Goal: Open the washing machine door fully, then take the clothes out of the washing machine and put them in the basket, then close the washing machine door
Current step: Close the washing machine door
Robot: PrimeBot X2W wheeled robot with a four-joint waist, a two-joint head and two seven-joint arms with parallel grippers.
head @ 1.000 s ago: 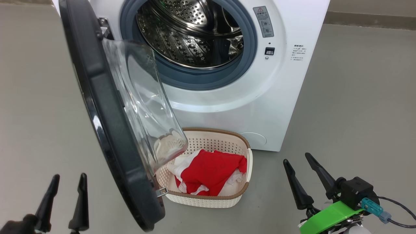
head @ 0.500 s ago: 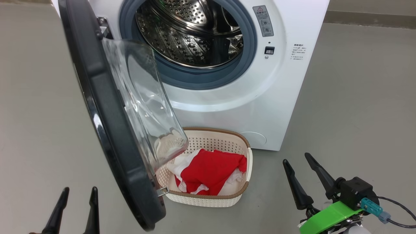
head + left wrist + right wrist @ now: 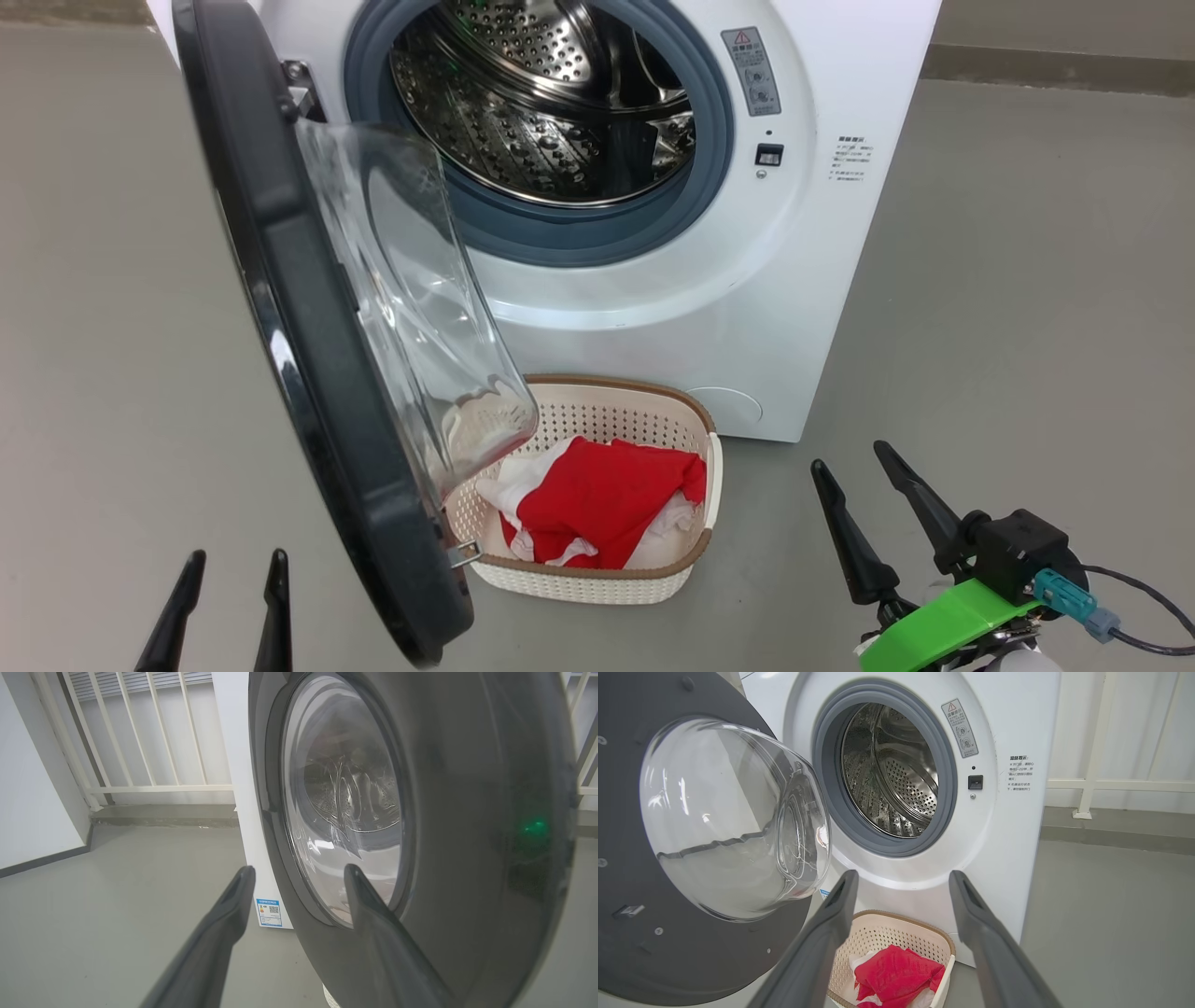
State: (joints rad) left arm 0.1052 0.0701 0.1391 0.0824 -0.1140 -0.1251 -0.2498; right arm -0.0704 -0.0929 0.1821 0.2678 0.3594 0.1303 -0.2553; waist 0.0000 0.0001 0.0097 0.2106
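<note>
Before the big white front-loading washing machine (image 3: 747,317), a small cream perforated plastic basket (image 3: 597,583) with a brown rim holds the red-and-white clothes (image 3: 597,499).
From the head view, the large round black-rimmed washing machine door (image 3: 308,392), with its bulging clear glass bowl, stands swung out at 9 o'clock of the uncovered steel drum (image 3: 541,121). Its lower edge overhangs the basket's 9 o'clock end. The left tool (image 3: 236,560), fingers spread wide and holding nothing, sits at 7 o'clock on the door's glossy outer side, near its rim. The right tool (image 3: 850,457), likewise wide and empty, sits at 4 o'clock over bare grey floor (image 3: 1027,327), apart from basket and machine, with open floor toward 3 o'clock.
</note>
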